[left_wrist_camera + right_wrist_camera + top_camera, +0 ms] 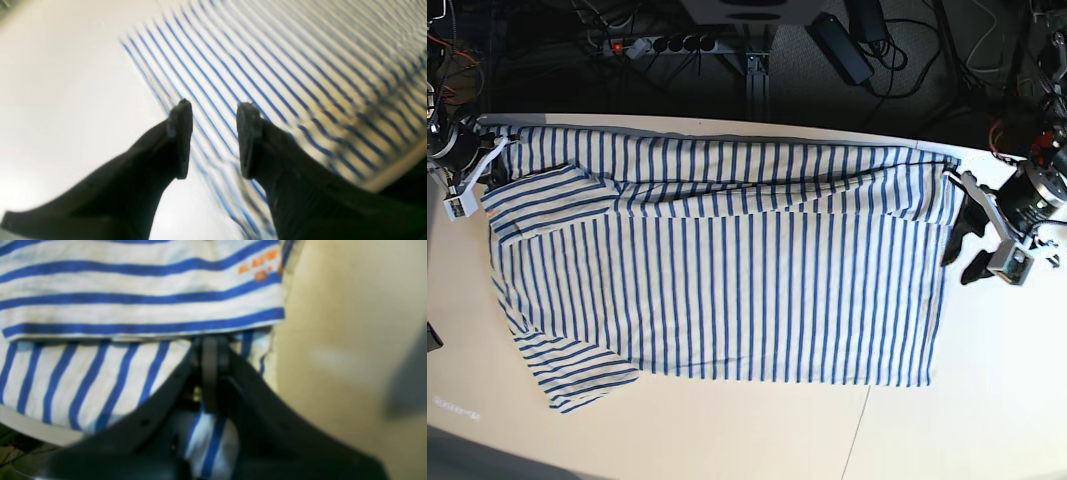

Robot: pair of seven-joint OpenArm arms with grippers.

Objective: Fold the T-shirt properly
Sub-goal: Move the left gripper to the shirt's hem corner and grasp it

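Two dark fingers (pixel 181 136) fill the bottom of the left wrist view, and the left gripper (pixel 213 138) is seen with its jaws spread apart, nothing pinched between them. Just past the fingertips the T-shirt (pixel 283 73) is laid out, white with thin blue stripes, and its edge runs right through the gap between the fingers. Off to the left of that edge only the pale table (pixel 66 83) is seen. It's all a bit blurry tbh.

Over in the right wrist view, the right gripper (pixel 210 350) is shown with its jaws pressed together, and striped fabric is bunched in the black frame just behind the closed tips, so the shirt looks pinched there. Right in front of the tips a sleeve (pixel 140 290) is lying flat, with a small orange mark (pixel 260 268) at its edge; the lettering is too fuzzy to be read. Bare table is seen to the right of the gripper.

From the base view, the whole shirt is seen spread across the table, lengthwise between the two arms. The far long edge is folded over toward the middle. The right gripper is parked at the sleeve-end corner, and the left one is found just beside the opposite end.
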